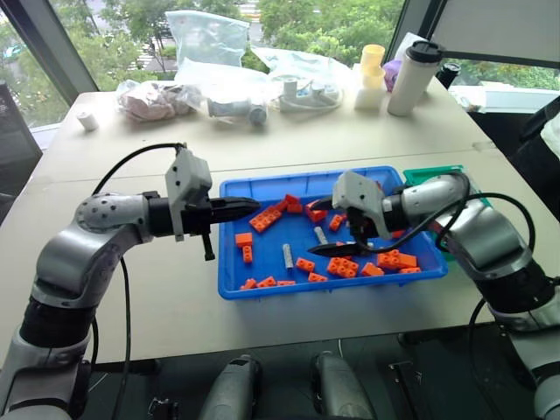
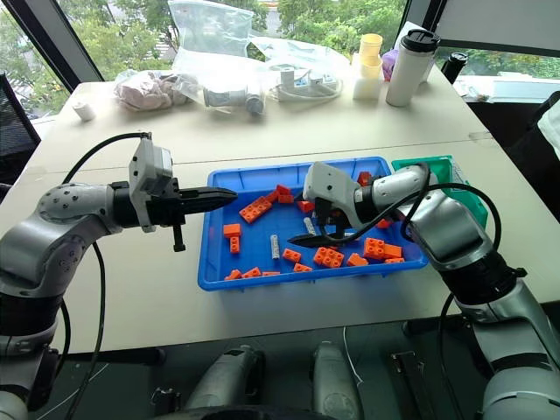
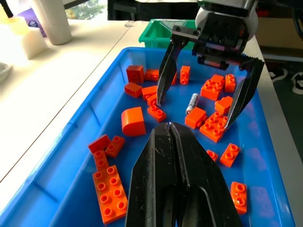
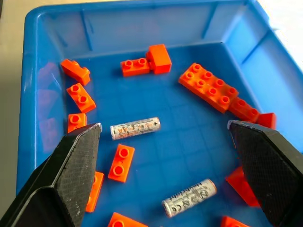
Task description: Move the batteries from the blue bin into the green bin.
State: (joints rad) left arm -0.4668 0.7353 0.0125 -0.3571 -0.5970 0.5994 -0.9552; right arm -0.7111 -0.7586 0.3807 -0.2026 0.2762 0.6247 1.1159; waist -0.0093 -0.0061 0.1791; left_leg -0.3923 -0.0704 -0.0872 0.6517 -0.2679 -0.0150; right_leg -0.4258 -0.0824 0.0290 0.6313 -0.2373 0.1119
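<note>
Setting: office or lab test room | big windows (image 1: 105,35) with trees behind the pale desk (image 1: 350,131) | bagged parts (image 1: 210,39), thermos (image 1: 411,77) near windows

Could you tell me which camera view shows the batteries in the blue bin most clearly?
The right wrist view: two batteries lie unobstructed, labels visible. The eye views show small grey cylinders; the left wrist view shows one.

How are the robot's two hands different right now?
The left hand has its fingers pressed shut, while the right hand has its fingers spread wide open. The left hand hovers at the blue bin's left edge; the right hand reaches down over the batteries inside it. Both have black fingers, and neither holds anything.
</note>
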